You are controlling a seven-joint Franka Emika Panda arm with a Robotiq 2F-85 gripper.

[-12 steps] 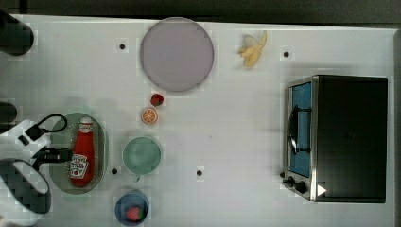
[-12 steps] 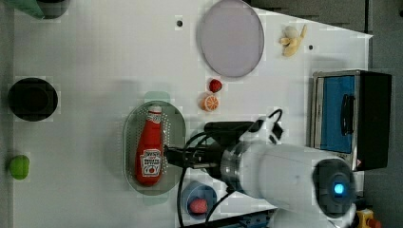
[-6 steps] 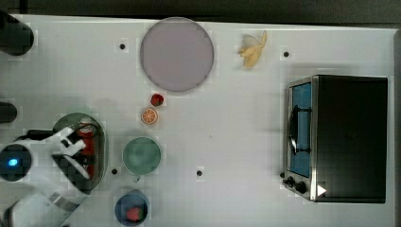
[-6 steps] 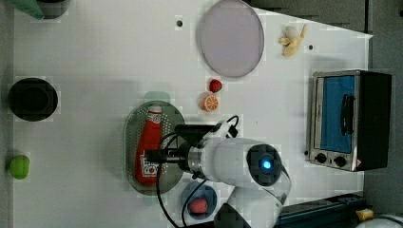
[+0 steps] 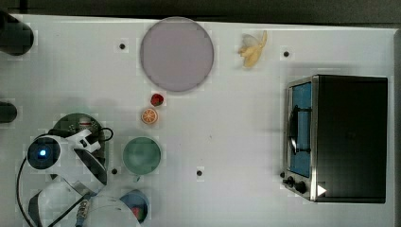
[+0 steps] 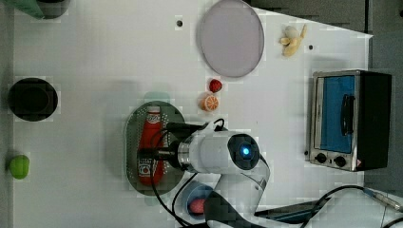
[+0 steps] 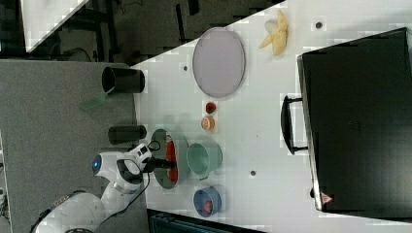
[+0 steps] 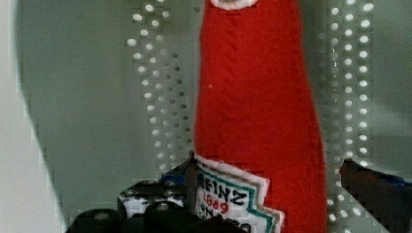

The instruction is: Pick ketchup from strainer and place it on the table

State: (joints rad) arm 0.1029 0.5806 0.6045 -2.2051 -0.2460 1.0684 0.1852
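The slim red squeeze bottle of ketchup (image 8: 257, 107) is seen lying flat in the pale green perforated plastic strainer (image 6: 134, 142), white cap toward the orange slice (image 6: 209, 102); the gripper (image 8: 272, 187) is lowered over the strainer, dark fingers (image 8: 374, 189) spread wide on either side of the labelled end, nothing pinched yet; the reach-and-straddle step is judged to be in hand; next, a little more descent and a squeeze across the body are called for, then a lift clear of the strainer onto the white table (image 6: 95, 47).
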